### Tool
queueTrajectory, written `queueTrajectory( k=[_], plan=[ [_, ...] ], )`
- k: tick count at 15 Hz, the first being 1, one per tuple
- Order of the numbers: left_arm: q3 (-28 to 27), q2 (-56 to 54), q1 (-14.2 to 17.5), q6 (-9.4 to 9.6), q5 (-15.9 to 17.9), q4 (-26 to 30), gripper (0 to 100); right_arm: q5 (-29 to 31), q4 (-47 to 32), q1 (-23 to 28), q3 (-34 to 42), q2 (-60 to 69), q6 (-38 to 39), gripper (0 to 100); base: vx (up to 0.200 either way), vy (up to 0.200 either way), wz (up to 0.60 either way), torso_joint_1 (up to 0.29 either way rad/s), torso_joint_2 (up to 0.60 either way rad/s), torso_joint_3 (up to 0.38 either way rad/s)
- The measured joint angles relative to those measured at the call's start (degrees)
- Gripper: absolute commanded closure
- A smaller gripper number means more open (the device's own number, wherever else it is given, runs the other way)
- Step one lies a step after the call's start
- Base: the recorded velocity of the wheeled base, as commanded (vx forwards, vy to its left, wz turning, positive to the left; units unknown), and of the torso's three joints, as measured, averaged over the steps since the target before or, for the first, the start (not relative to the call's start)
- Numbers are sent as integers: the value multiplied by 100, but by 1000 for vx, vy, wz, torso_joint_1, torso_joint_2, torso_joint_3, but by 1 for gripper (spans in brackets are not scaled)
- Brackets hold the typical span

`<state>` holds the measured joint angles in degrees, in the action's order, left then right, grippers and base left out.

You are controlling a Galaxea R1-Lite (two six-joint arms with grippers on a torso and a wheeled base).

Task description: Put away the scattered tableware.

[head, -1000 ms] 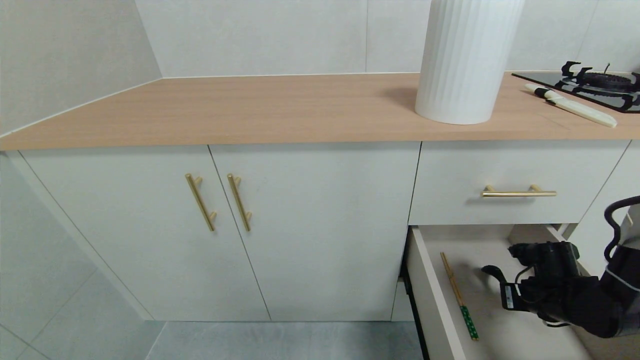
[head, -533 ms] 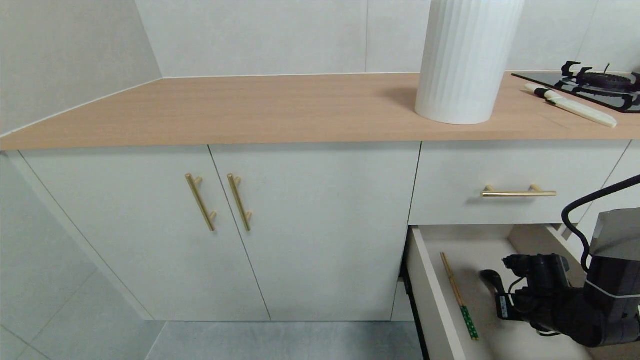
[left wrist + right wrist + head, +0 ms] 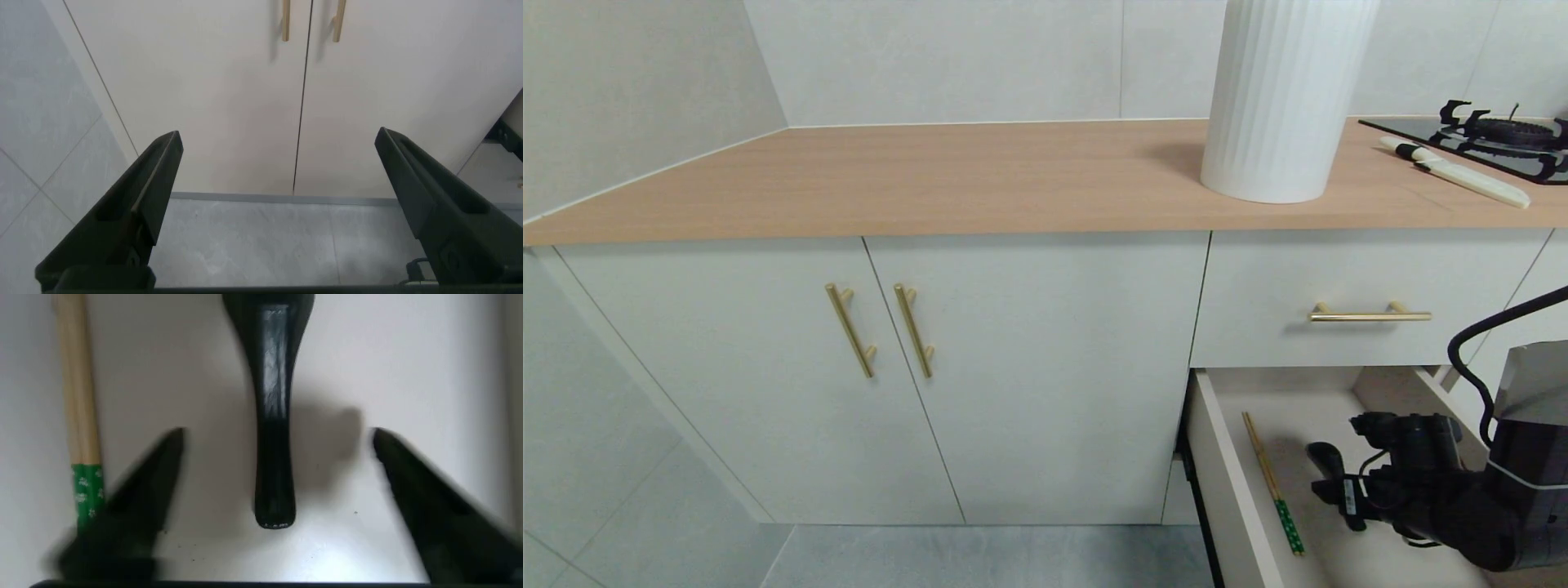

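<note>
Head view, drawer (image 3: 1217, 457): pulled out under the counter, judged to be the store for the tableware; the chopsticks (image 3: 1272, 486) lie along its left wall.
Head view, black spoon (image 3: 1325, 459): on the drawer floor, just ahead of the right gripper (image 3: 1346, 492).
Head view, knife (image 3: 1454, 171): on the counter, not yet put away.
Left wrist view, left gripper (image 3: 278, 204): fingers spread, empty, facing the cabinet doors (image 3: 237, 98).
Right wrist view, right gripper: fingers wide apart, clasping nothing; the spoon's handle end lies between them, touching neither.
</note>
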<state>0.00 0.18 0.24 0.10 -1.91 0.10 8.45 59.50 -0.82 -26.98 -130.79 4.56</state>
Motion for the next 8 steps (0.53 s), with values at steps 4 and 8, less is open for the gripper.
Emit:
queueTrajectory(
  k=[4,8],
  plan=[
    [0,0,-2,-2,0,0,0,-7,44,33,363,883,-13,0,0,0,0,0,0,0],
    [0,0,0,0,0,0,0,-38,-663,18,667,2225,-51,0,0,0,0,0,0,0]
  ],
)
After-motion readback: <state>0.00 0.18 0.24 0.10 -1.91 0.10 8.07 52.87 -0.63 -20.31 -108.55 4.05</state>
